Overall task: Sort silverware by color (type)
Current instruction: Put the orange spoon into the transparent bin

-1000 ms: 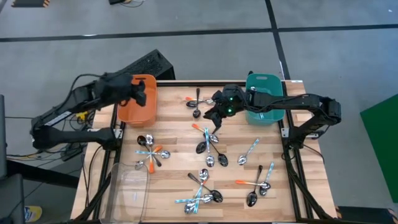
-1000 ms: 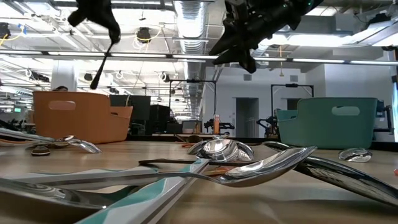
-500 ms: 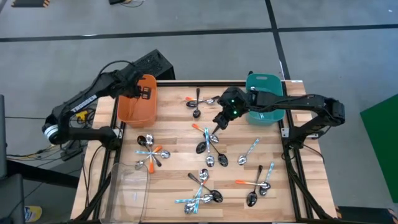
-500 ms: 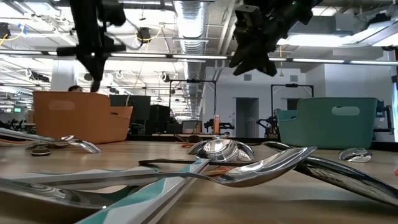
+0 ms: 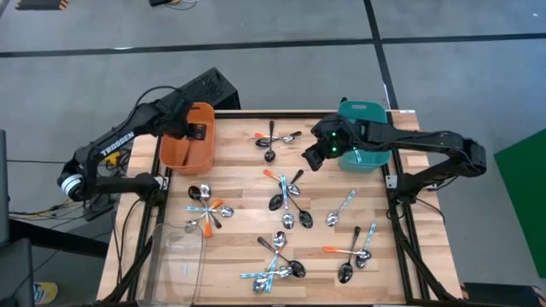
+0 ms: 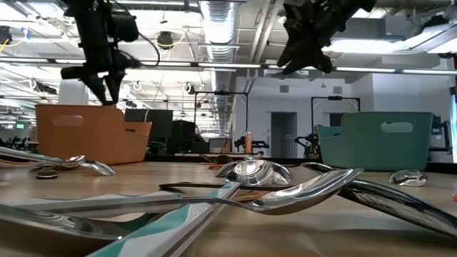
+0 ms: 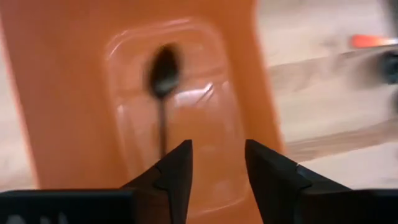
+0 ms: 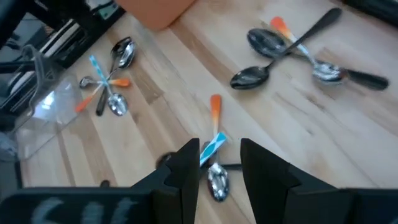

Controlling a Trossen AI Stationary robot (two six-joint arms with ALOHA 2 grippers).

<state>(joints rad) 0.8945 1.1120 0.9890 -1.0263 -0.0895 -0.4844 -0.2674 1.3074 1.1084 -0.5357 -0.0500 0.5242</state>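
While the left gripper [image 7: 216, 163] hangs with fingers spread over the orange bin [image 5: 188, 136] at upper left, a dark spoon [image 7: 163, 81] lies inside. Right gripper [image 8: 217, 163], also spread and empty, hovers by the teal bin [image 5: 362, 145]. Remaining spoons [image 5: 285, 205] scatter mid-frame; best to drop onto one handle clear of its neighbours.
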